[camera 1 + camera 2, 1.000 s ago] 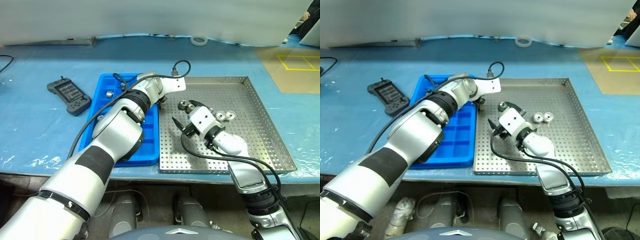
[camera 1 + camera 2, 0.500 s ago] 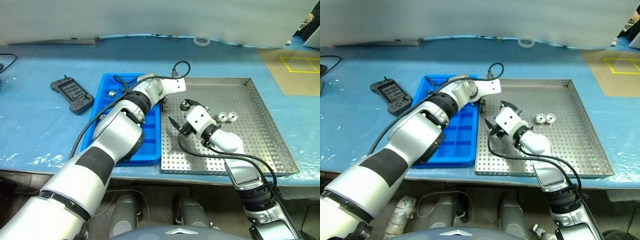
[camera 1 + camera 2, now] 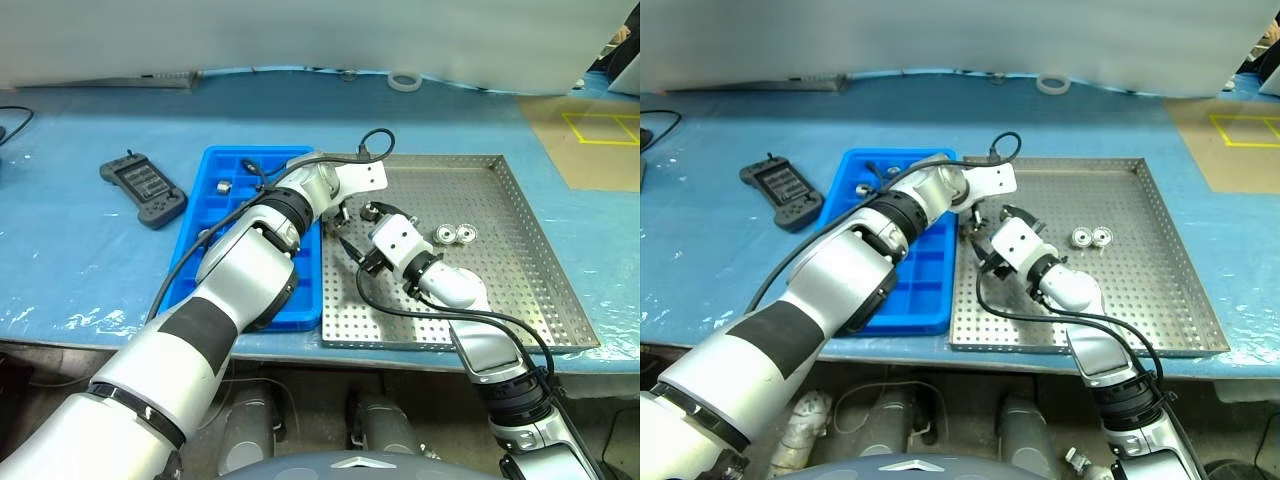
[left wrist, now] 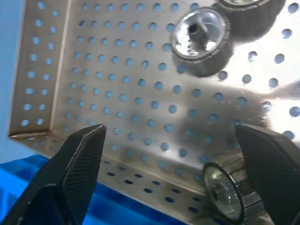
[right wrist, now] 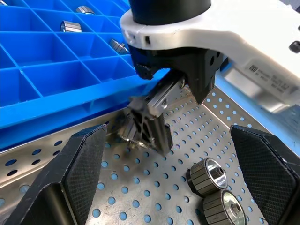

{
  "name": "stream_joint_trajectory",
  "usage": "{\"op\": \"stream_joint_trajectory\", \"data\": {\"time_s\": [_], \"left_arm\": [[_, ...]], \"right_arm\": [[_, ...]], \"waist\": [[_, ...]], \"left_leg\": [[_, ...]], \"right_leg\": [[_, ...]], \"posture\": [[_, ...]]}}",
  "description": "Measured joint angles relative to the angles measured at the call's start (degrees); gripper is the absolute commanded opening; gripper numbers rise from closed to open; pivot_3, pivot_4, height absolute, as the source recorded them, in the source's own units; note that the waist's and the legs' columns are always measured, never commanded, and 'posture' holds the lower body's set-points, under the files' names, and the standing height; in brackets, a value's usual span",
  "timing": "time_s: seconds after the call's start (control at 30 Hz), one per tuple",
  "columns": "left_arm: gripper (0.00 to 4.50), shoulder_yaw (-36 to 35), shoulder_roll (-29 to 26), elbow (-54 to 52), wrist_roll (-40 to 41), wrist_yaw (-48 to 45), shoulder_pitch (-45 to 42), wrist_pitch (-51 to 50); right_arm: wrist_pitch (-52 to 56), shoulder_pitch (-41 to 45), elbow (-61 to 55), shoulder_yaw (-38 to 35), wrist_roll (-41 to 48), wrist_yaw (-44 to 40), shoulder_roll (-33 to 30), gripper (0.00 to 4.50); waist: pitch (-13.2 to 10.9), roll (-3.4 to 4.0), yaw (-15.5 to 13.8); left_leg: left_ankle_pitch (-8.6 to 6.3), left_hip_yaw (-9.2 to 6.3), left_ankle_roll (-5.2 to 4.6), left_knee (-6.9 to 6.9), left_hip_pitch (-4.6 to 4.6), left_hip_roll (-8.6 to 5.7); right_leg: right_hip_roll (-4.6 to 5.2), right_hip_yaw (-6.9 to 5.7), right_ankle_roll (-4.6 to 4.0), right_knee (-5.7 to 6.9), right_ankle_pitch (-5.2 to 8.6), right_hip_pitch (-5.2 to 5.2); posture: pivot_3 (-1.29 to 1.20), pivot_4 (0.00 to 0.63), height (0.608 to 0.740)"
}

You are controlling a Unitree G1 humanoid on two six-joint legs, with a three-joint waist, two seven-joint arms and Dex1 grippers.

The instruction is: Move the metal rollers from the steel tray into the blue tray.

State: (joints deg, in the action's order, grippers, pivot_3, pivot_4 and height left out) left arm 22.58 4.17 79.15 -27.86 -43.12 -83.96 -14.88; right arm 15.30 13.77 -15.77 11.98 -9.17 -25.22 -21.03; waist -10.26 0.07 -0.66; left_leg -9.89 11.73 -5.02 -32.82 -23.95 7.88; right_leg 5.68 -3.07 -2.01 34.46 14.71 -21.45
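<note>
The left gripper [image 4: 171, 173] is spread wide over the steel tray [image 3: 520, 290], one roller [image 4: 229, 190] touching its finger. Right gripper [image 5: 168, 183] is also released; several metal rollers [image 3: 455, 233] are visible in this tray.

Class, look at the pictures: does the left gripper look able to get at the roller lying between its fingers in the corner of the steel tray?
Probably yes. The left gripper is open above the steel tray, and the roller lies beside one finger with nothing over it.
</note>
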Motion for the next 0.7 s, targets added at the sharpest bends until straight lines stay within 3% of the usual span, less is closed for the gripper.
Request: {"op": "stream_joint_trajectory", "data": {"time_s": [0.23, 0.7], "left_arm": [[4.46, 2.6, -1.4, 0.1, -1.9, -5.7, 1.2, 2.2], [4.46, 2.3, -0.6, -0.4, -1.9, -4.3, 1.7, 1.9]], "right_arm": [[-1.1, 0.7, 1.4, 0.2, -0.8, -0.3, -0.5, 4.5], [-1.4, 0.6, 1.7, 0.1, -1.2, 0.1, -0.5, 4.5]], "waist": [[0.0, -0.02, -0.1], [0.0, -0.02, -0.2]], "left_leg": [[0.01, 0.0, 0.02, 0.04, -0.05, -0.01], [0.0, 0.0, 0.03, 0.06, 0.07, -0.02]], "right_leg": [[0.0, 0.0, 0.0, -0.03, 0.0, -0.04], [0.0, -0.01, 0.0, -0.15, 0.0, 0.15]], "posture": [[-0.19, 0.15, 0.74], [-0.22, 0.15, 0.74]]}}
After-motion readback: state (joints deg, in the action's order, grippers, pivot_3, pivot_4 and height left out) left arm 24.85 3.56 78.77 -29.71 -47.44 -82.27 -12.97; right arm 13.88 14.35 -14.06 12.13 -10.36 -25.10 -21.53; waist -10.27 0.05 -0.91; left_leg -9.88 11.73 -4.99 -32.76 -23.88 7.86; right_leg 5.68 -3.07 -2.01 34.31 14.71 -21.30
